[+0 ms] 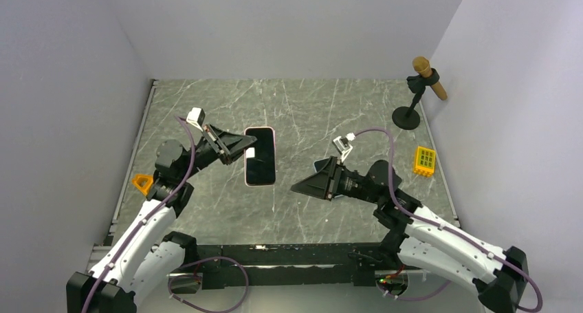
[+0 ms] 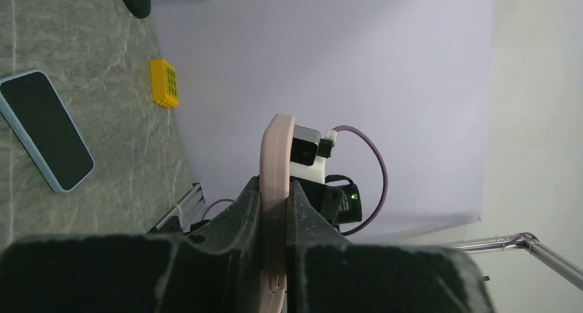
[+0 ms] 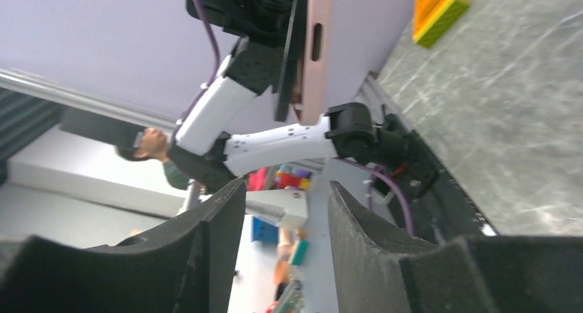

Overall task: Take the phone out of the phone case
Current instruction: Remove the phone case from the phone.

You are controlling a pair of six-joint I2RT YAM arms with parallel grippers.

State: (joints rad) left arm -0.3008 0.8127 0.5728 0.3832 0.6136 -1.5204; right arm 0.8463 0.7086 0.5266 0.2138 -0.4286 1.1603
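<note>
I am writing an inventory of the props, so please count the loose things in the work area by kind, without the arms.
Phones: 2 (the phone in the pink case, the blue-rimmed phone)
Microphone on a stand: 1
Yellow block: 1
Orange triangle: 1
Total: 5

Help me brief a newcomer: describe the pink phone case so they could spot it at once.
On the grey marble table, look to the left gripper: it is shut on the pink phone case, held up off the surface with the dark-screened phone inside. The other phone lies flat on the table and has a light blue rim, not pink.
</note>
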